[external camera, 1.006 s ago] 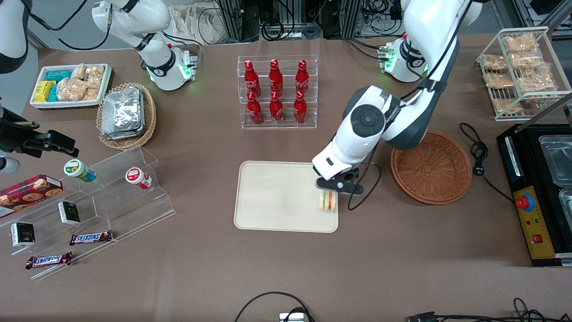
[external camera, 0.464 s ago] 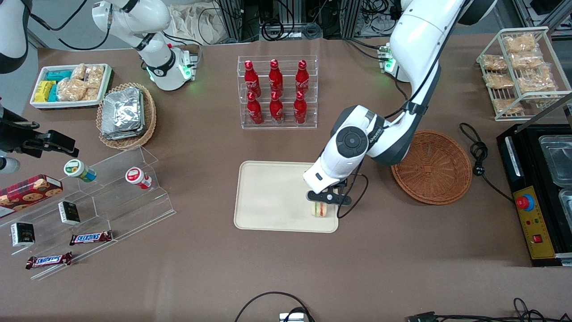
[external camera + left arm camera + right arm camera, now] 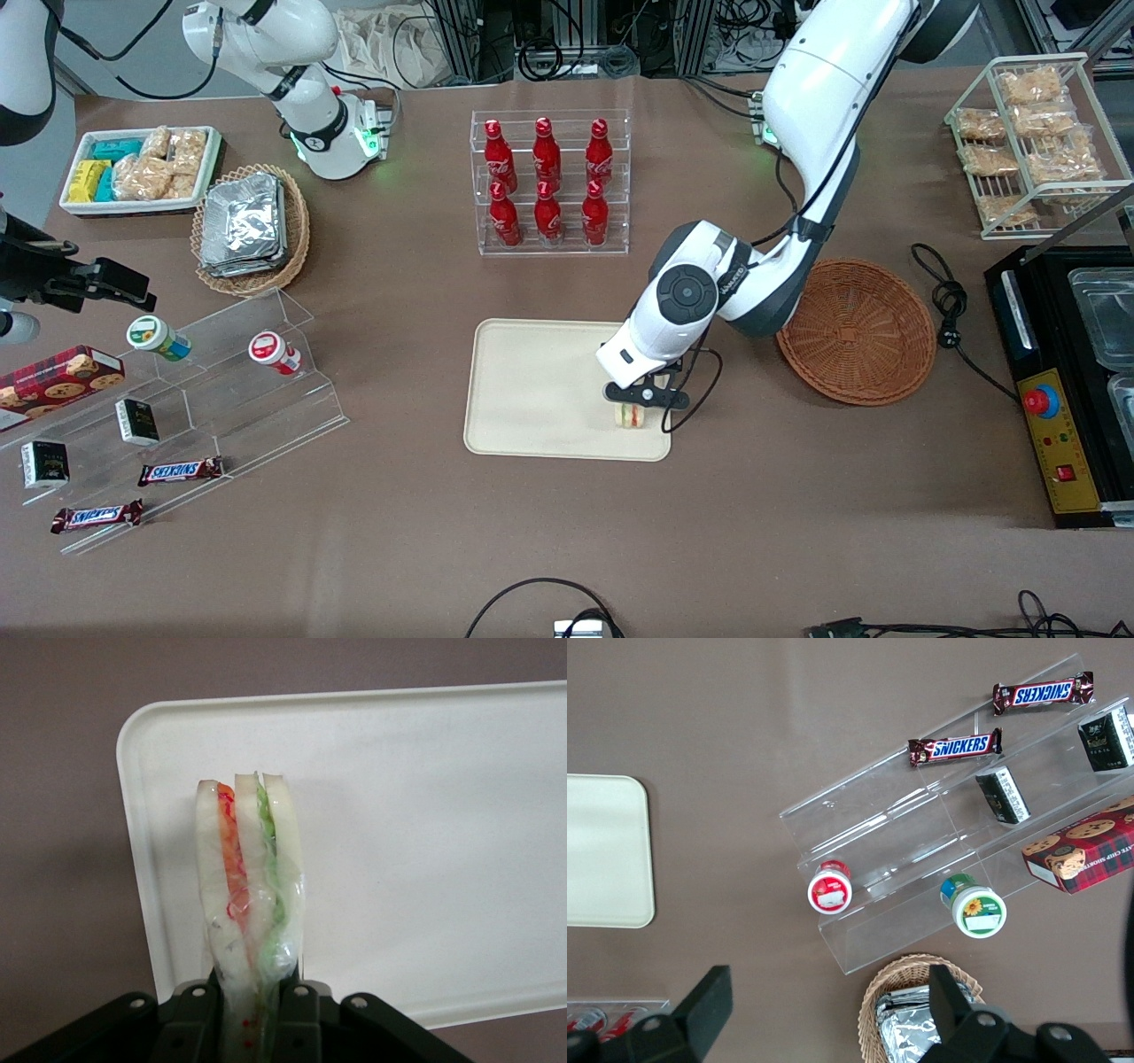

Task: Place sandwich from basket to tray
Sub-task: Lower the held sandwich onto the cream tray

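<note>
Claw (image 3: 633, 409) with sandwich (image 3: 631, 416) over tray (image 3: 532, 399)

My brown table (image 3: 549, 532) carries a flat cream-beige rectangular tray (image 3: 532, 390), a round reddish-brown wicker basket (image 3: 856, 331) beside it, and a clear rack of red bottles (image 3: 549, 182). My gripper (image 3: 634, 409) hangs over the tray.

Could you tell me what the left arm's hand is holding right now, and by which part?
The hand grips the small triangular pale-bread sandwich by one end, across its flat outer slices, above the cream-beige rectangular tray.
</note>
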